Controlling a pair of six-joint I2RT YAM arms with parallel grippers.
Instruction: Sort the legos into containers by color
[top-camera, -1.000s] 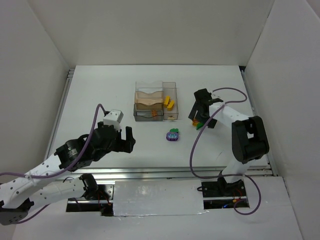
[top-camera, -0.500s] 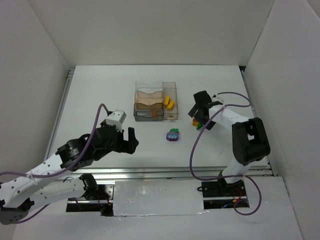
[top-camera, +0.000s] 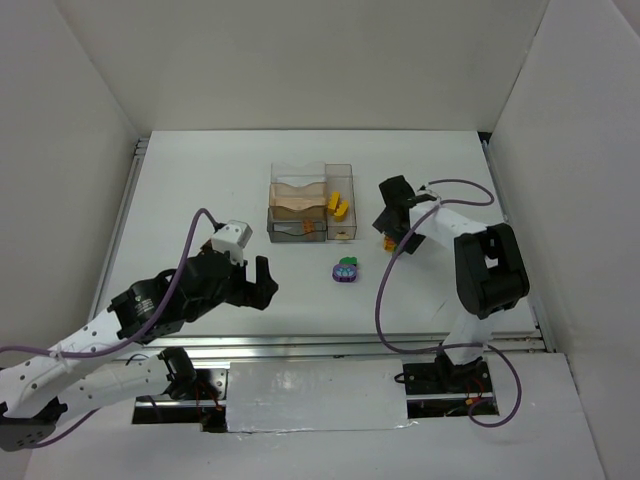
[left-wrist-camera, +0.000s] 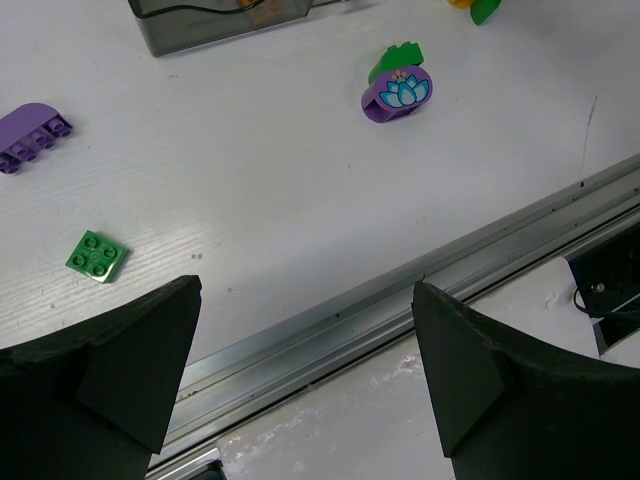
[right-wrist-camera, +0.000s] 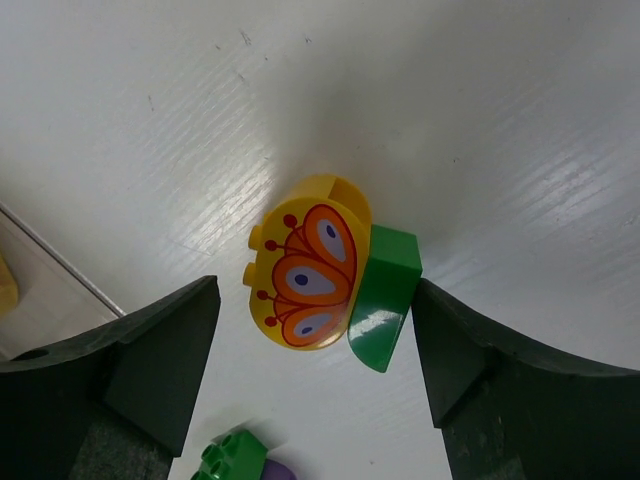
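Right wrist view looks straight down on a yellow butterfly piece (right-wrist-camera: 310, 270) that lies on the white worktop (right-wrist-camera: 480, 120), with a green wedge (right-wrist-camera: 385, 290) touching its side. I cannot tell if the two are clipped together or only lie against each other. The right gripper (right-wrist-camera: 315, 350) is spread wide, one finger on each side of this pair, and the right one touches the green wedge. At the bottom edge a small green and purple brick (right-wrist-camera: 235, 460) is just beside. In the top view the right gripper (top-camera: 392, 225) is near the right side of the containers (top-camera: 310, 205), where some yellow bricks (top-camera: 338, 205) are already in the right-hand bin. The step in hand is, I think, to take the yellow piece. To do it well, the wrist should probably turn a little, so that the fingers press on the two free sides of the yellow piece and not on the green wedge. Otherwise both colours may be squeezed and carried together into one bin. The left gripper (left-wrist-camera: 305, 355) is also spread and holds nothing. It hovers over the near edge of the worktop, with a round purple flower piece (left-wrist-camera: 397, 90), a flat green brick (left-wrist-camera: 97, 256) and a purple arched brick (left-wrist-camera: 32, 135) lying apart in front of it.
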